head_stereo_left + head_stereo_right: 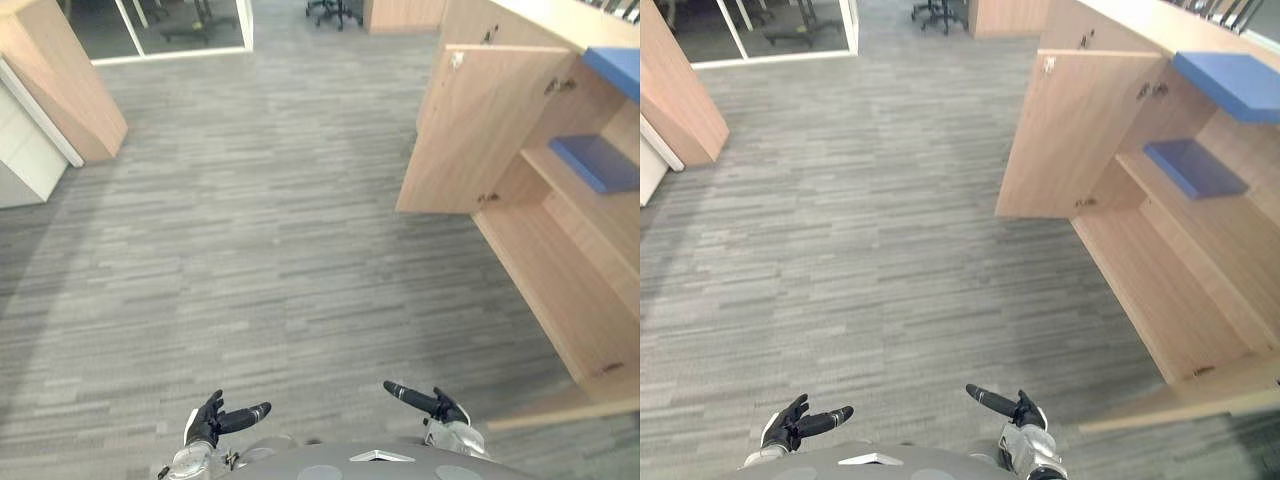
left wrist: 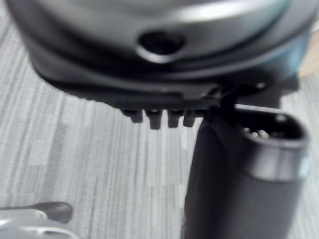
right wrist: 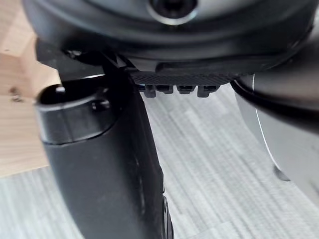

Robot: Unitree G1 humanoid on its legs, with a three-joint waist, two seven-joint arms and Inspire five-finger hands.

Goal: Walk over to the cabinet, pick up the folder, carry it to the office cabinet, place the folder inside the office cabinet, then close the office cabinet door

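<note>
Standing open at the right, the office cabinet [image 1: 560,270] holds a blue folder [image 1: 595,162] lying flat on its inner shelf. A second blue flat item [image 1: 615,68] lies on the cabinet top. The cabinet door [image 1: 480,130] is swung wide over the grey carpet floor [image 1: 260,240], and another door leaf [image 1: 560,408] juts out near the right hand [image 1: 442,407]. That hand and the left hand [image 1: 208,424] sit low, fingers relaxed, holding nothing. A wooden unit [image 1: 60,80] stands far left, with office chairs [image 1: 333,10] beyond.
</note>
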